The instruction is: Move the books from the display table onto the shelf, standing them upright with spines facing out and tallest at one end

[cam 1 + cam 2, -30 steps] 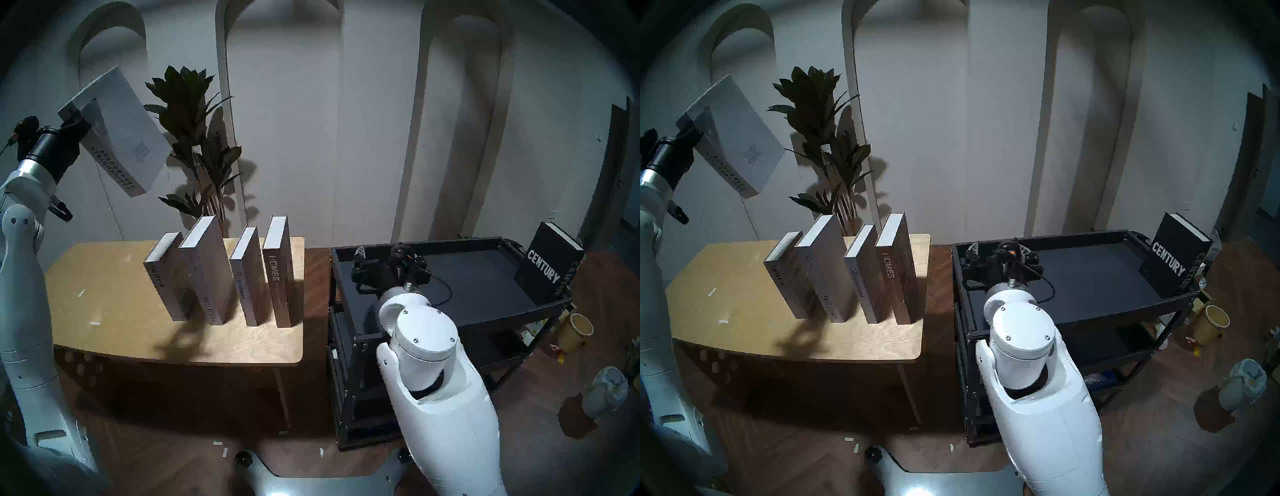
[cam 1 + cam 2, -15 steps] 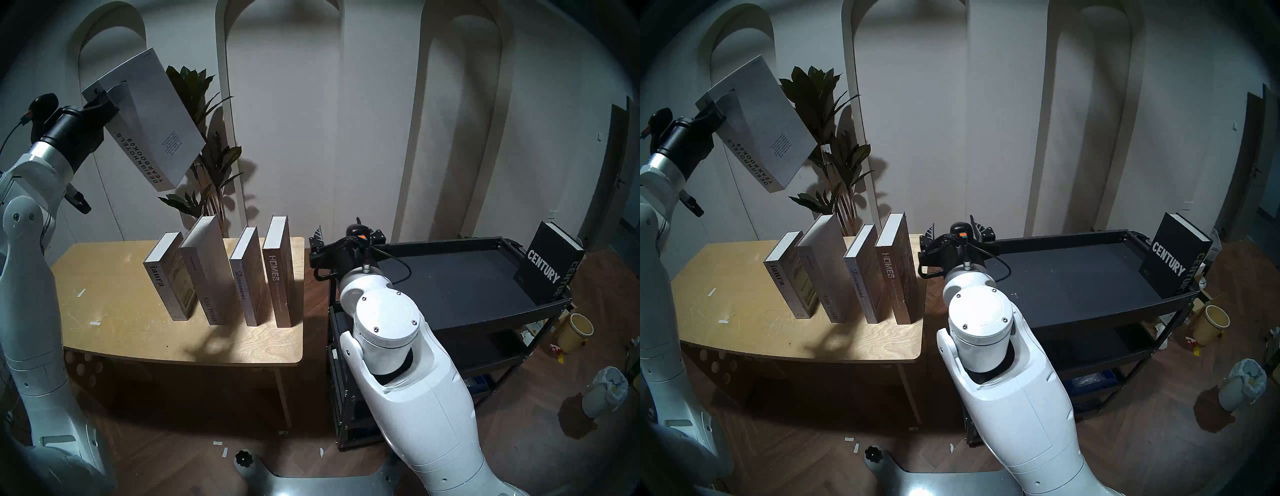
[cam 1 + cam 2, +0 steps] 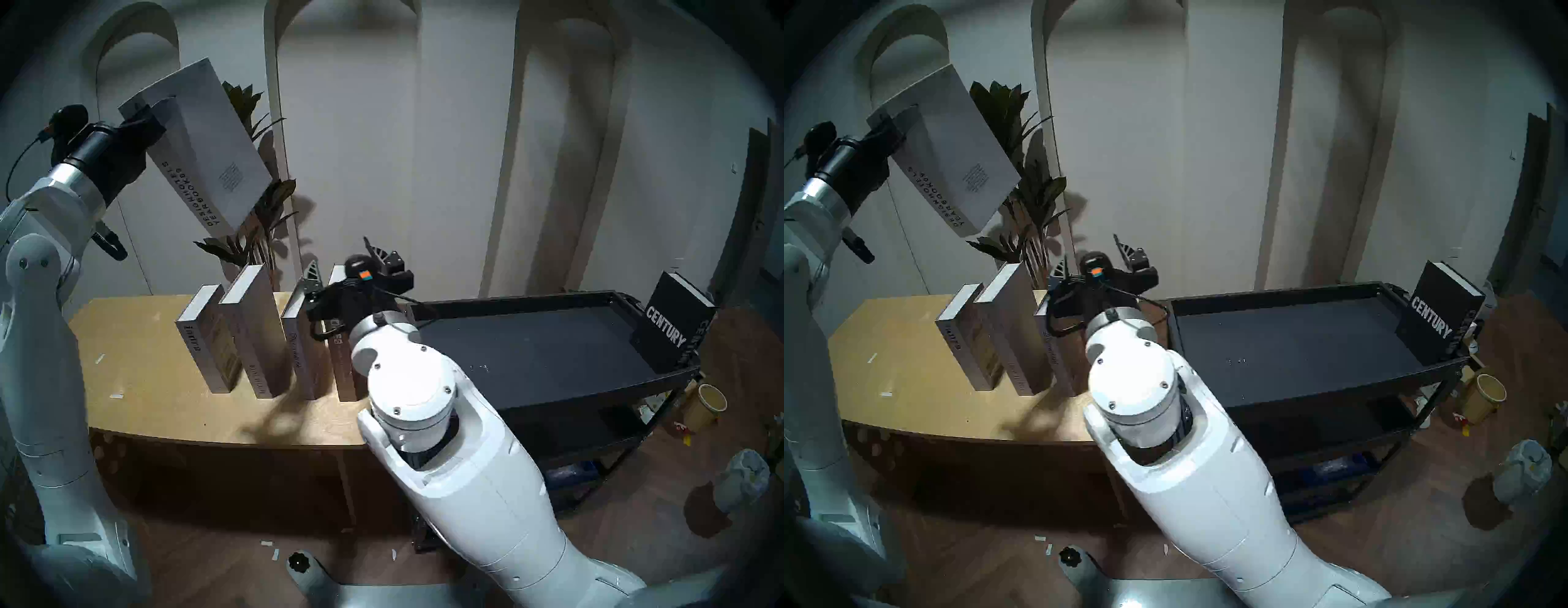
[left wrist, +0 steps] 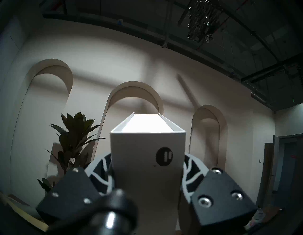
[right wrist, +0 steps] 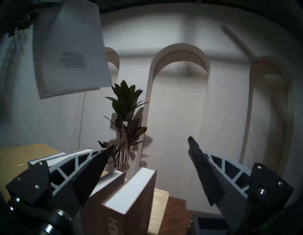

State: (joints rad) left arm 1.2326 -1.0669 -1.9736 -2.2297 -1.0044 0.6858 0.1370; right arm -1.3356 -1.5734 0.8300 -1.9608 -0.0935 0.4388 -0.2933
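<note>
Plywood of the display table is seen nearest, with four books stood upright along its right half, the HOMES volume at the right end. The right gripper is held just above that volume, fingers spread wide and empty. Higher and further left, the left gripper is clenched on the pale DESIGN HOTELS YEARBOOK, which is carried tilted, clear of the row and of the plant behind. The black CENTURY book is stood at the far right end of the shelf, whose tray is otherwise bare. A handover or a second pick is judged to be in hand; next, the raised book must be carried over the row and the tray rim.
</note>
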